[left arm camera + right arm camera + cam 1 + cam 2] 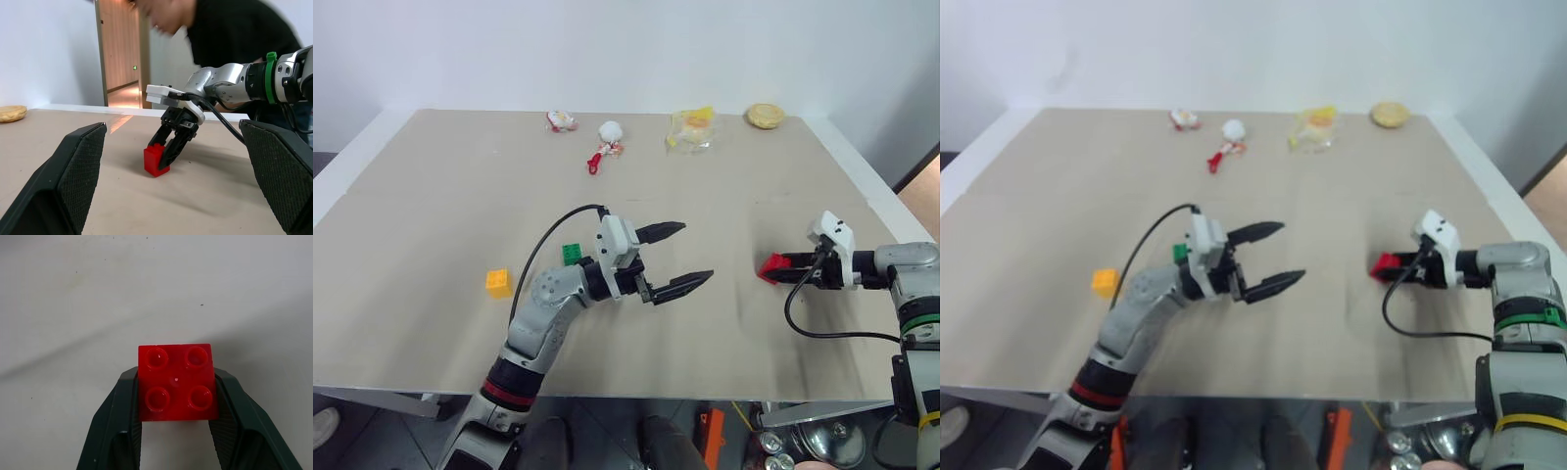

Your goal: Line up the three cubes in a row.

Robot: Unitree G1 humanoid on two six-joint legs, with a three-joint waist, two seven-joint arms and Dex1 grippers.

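Now, red cube: the red cube [176,384] sits on the table [431,186], over on the right side, with its four studs facing up.
Right gripper: the right gripper [175,396] is clenched on the red cube, one black finger pressed on each side of it. In the left wrist view the fingers [173,147] reach down to the cube, and the cube's bottom rests on the table.
Left gripper: the left gripper [677,257] is spread wide with nothing between its fingers. It hangs above the middle of the table and points toward the right gripper, well apart from it.
Green cube: the green cube [572,254] is on the table just beside the left arm, partly hidden by it.
Yellow-orange cube: the yellow-orange cube [498,282] is on the table, near the green one, farther to the left.
Far edge: a white ball toy with a red piece [607,137], a crumpled yellow wrapper [693,127], a small red and white thing [561,120] and a round tan bun [765,116] lie along the far side.
Person: a person in a black top [239,34] leans in behind the right arm.
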